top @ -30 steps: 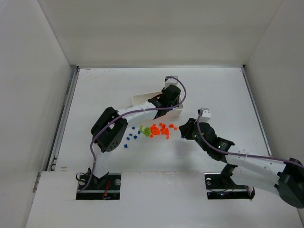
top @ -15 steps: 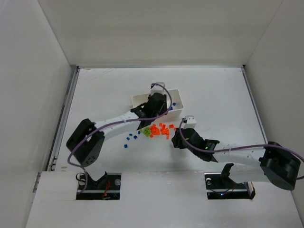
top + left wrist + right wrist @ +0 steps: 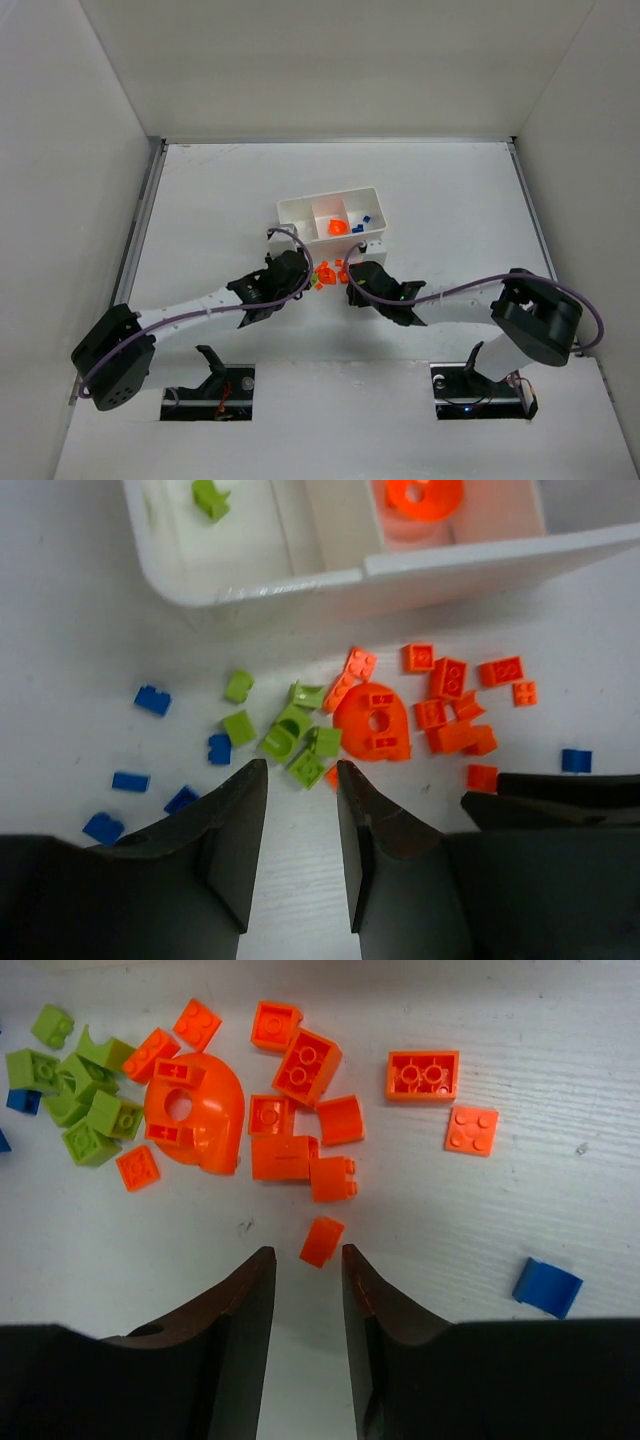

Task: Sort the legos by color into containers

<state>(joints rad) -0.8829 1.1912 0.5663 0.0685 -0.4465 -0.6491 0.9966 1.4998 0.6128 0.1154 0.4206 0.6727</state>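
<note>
The legos lie in a loose pile (image 3: 328,272) just in front of the white tray (image 3: 293,208). My left gripper (image 3: 300,772) is open and empty, low over the table, its tips just short of a lime green brick (image 3: 307,768) of the green cluster. Blue bricks (image 3: 152,699) lie to its left and orange ones (image 3: 447,678) to its right. My right gripper (image 3: 306,1253) is open, with a small orange brick (image 3: 321,1241) right at its tips, not held. The tray holds a green brick (image 3: 210,495), an orange round piece (image 3: 423,492) and blue bricks (image 3: 365,218) in separate compartments.
The two grippers (image 3: 303,276) (image 3: 348,284) face the pile side by side, about 15 centimetres apart; the right one's black body (image 3: 560,800) shows in the left wrist view. A big orange arched piece (image 3: 195,1110) lies mid-pile. A lone blue piece (image 3: 547,1286) lies to the right.
My left gripper has pulled back from over the tray and come down to the green bricks. My right gripper has moved left to the orange bricks. The tray now shows uncovered.
</note>
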